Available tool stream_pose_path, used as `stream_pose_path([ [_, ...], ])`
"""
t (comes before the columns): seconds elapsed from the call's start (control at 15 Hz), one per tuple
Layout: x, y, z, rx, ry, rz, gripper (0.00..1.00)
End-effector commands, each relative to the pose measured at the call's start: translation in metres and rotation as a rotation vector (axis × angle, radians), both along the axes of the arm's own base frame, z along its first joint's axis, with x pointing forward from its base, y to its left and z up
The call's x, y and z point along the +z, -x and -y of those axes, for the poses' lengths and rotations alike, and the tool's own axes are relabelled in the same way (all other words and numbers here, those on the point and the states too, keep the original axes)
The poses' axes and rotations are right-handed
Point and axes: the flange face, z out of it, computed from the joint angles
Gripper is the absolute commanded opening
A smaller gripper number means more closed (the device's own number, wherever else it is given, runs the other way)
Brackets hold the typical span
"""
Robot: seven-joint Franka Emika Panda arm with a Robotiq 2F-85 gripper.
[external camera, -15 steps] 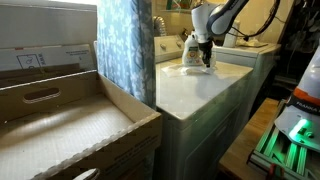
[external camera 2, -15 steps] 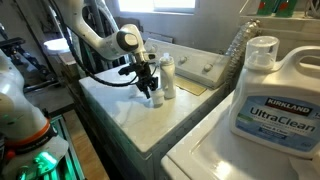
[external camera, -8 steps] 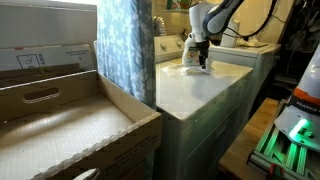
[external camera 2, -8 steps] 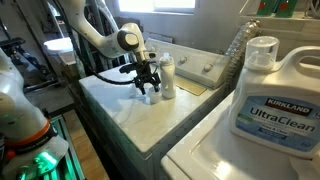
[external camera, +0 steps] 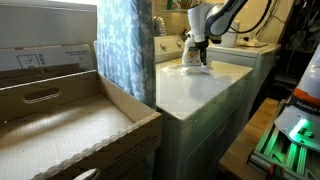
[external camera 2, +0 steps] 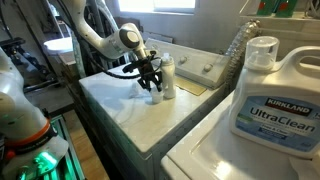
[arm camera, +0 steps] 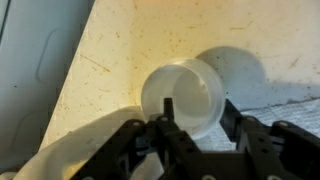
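Observation:
A small translucent white cup (arm camera: 185, 90) stands open side up on the speckled white washer top (arm camera: 120, 50). My gripper (arm camera: 200, 112) hangs just over it, fingers partly closed with a gap between them. One finger shows over the cup's mouth and the other beside its rim. Whether either touches the cup is unclear. In both exterior views the gripper (external camera 2: 153, 92) (external camera: 203, 62) points down at the washer's back part, with the cup (external camera 2: 156, 99) under it. A white bottle (external camera 2: 168, 75) stands right beside it.
A large Kirkland detergent jug (external camera 2: 268, 95) stands close to the camera. The washer's control panel (external camera 2: 205, 70) runs behind the bottle. A blue patterned curtain (external camera: 125, 45) and an open cardboard box (external camera: 60, 120) stand beside the washer (external camera: 200, 95).
The jaws opened wide and have come partly closed again over the cup. The gripper shifted slightly toward the white bottle.

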Motion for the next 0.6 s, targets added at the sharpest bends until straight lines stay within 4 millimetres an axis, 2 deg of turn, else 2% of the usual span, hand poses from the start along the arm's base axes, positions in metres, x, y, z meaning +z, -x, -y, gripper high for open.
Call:
stream_pose_path([
  [0.0,0.0001,-0.0042,0.0063,0.063,0.086,-0.019,0.2],
  [0.13,-0.0005,-0.0059,0.0061,0.079,0.112,-0.025,0.06],
  [0.27,-0.002,-0.0068,0.0059,0.079,0.119,-0.033,0.03],
  [0.47,-0.0079,-0.0083,0.0053,0.076,0.099,-0.055,0.05],
  [0.53,-0.0028,-0.0056,0.0041,0.07,0.092,-0.031,0.05],
])
